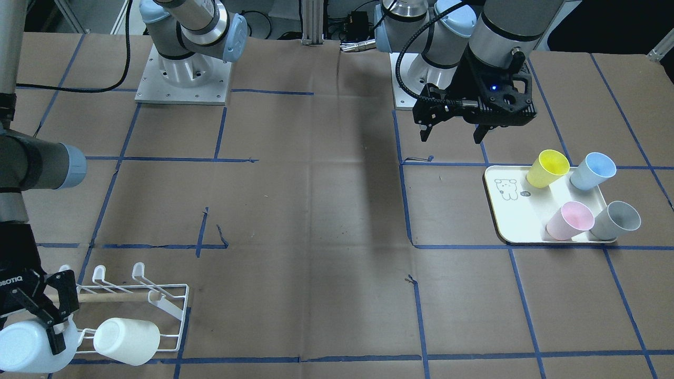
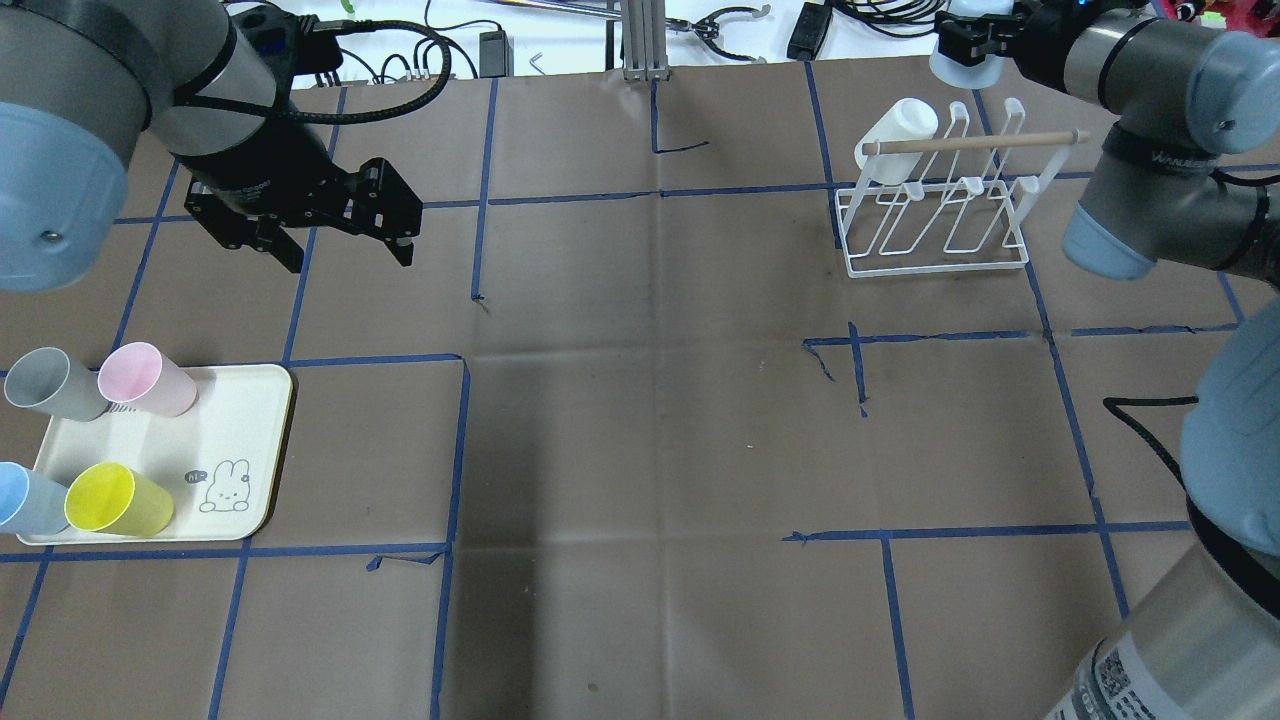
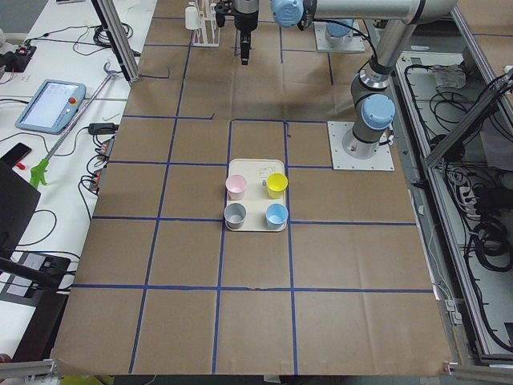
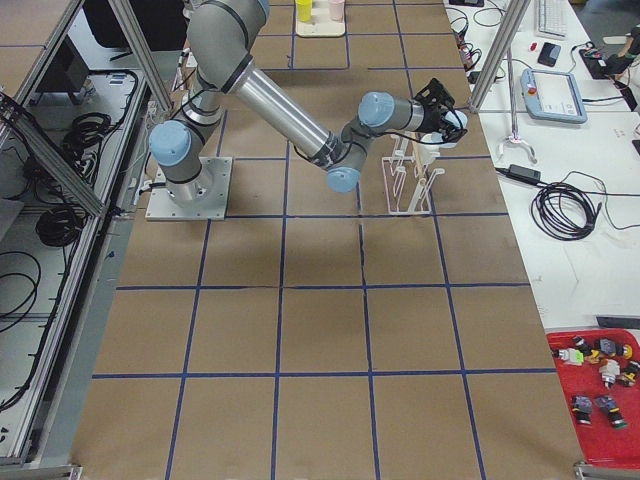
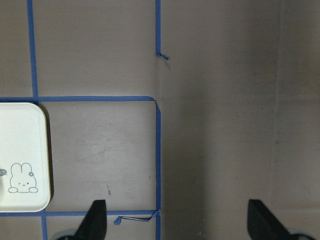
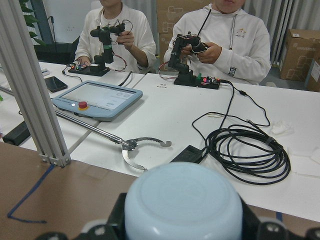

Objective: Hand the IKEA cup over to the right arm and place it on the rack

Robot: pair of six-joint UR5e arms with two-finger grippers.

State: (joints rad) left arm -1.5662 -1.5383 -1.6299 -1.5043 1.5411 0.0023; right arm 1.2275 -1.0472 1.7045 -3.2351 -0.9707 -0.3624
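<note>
My right gripper (image 1: 31, 331) is shut on a pale bluish-white IKEA cup (image 1: 23, 347), held on its side at the end of the white wire rack (image 1: 174, 316). I cannot tell whether it touches a peg. In the overhead view the gripper (image 2: 975, 45) and cup (image 2: 960, 65) sit just beyond the rack (image 2: 935, 268). The right wrist view shows the cup's base (image 6: 182, 210) between the jaws. A white cup (image 1: 126, 341) hangs on the rack beside it. My left gripper (image 1: 453, 131) is open and empty, above the table near the tray.
A cream tray (image 1: 513, 221) with a drawing holds a yellow (image 1: 547, 168), a blue (image 1: 592, 171), a pink (image 1: 570, 221) and a grey cup (image 1: 615, 220). A wooden dowel (image 2: 970, 143) crosses the rack. Operators, cables and a tablet lie beyond the table's far edge.
</note>
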